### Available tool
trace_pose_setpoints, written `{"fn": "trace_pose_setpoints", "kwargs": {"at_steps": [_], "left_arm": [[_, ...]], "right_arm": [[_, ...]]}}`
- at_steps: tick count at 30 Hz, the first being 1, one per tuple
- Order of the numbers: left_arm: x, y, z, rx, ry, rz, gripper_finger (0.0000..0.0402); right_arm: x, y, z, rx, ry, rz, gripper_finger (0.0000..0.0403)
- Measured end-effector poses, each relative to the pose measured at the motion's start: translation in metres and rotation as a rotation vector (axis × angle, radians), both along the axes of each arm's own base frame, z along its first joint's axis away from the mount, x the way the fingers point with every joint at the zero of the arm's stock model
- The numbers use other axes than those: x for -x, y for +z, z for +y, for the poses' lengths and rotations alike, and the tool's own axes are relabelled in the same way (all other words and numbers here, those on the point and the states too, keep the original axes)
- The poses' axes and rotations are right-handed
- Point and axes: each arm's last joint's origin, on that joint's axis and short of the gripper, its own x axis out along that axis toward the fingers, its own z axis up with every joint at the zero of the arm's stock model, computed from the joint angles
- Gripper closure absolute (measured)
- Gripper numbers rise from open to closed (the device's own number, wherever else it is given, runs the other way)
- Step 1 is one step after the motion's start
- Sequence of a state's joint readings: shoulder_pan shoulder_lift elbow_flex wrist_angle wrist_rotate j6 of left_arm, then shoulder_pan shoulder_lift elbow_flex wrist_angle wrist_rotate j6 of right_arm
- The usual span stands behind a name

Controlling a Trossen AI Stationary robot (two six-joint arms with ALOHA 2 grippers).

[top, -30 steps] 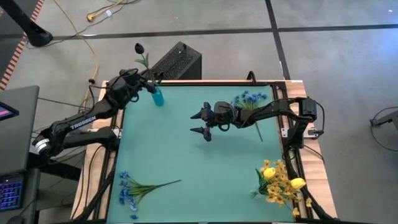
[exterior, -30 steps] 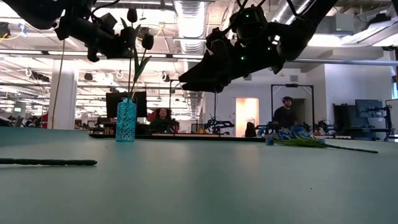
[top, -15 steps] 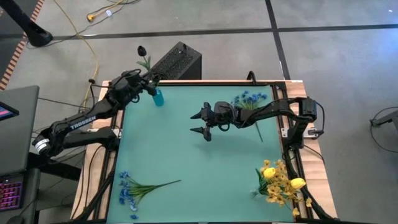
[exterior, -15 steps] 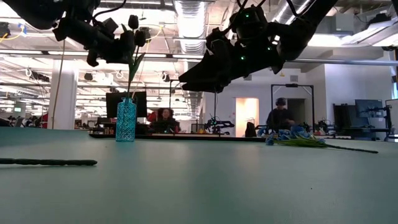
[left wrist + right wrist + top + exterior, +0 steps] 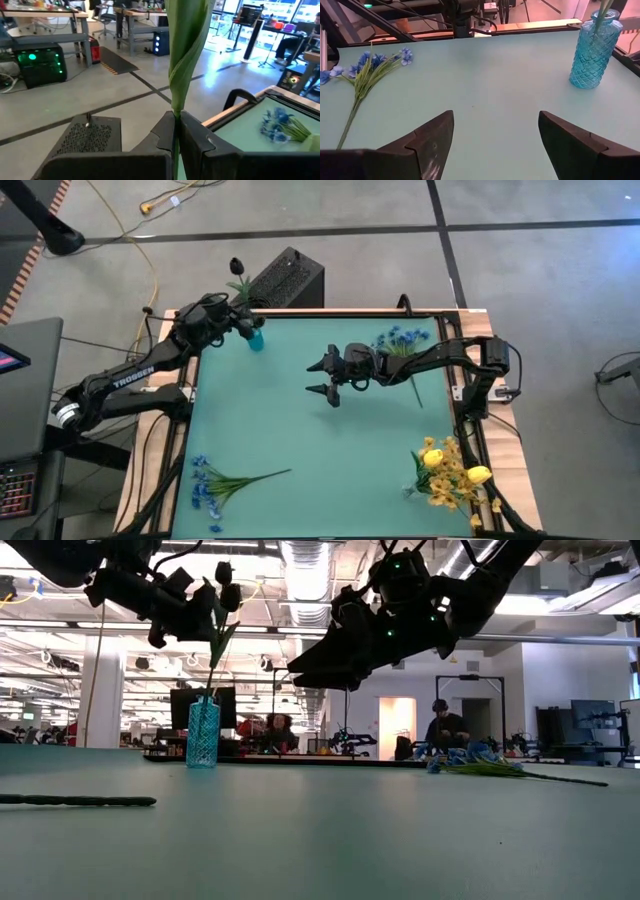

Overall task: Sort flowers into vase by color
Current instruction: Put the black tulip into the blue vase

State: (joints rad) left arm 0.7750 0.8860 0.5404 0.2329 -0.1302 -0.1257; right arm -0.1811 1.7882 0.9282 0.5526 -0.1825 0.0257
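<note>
Left pincer (image 5: 243, 321) sits above the tabletop's (image 5: 290, 410) far left corner, clamped tight on the green stem of a dark-bud flower (image 5: 237, 267); in the left wrist view the stem and its twisted leaf (image 5: 186, 45) rise from btwn the two closed fingers (image 5: 197, 135). Stem's lower end goes down into the blue glass vase (image 5: 203, 733), which stands upright near that far left corner, w/ the dark bud (image 5: 224, 572) up above the pincer in the low view. Whether the stem end touches the vase bottom: can't tell. Right pincer (image 5: 325, 378) hangs over the middle of the tabletop, toward the far edge, fingers spread wide but not fully, nothing held; right wrist view shows only bare tabletop btwn its fingers (image 5: 431, 137). Blue sprig (image 5: 402, 340) lies flat near the far right corner, just beside the right arm, stem pointing toward the near edge. Second blue sprig (image 5: 213, 480) lies at the near left corner, stem running toward the tabletop's middle. Yellow blossom clusters (image 5: 452, 472) w/ yellow buds (image 5: 479, 474) lie heaped at the near right corner. Beyond the tabletop, low view shows a person (image 5: 443, 726) seated in the room.
</note>
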Motion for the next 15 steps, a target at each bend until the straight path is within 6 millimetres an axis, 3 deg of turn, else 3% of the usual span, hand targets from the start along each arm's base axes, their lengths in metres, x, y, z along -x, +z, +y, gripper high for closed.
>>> {"fn": "trace_pose_setpoints", "kwargs": {"at_steps": [15], "left_arm": [[-0.0001, -0.0063, -0.0014, 0.049, -0.037, 0.044, 0.0401]], "right_arm": [[-0.0007, 0.0000, 0.0046, 0.000, 0.013, 0.000, 0.0085]]}}
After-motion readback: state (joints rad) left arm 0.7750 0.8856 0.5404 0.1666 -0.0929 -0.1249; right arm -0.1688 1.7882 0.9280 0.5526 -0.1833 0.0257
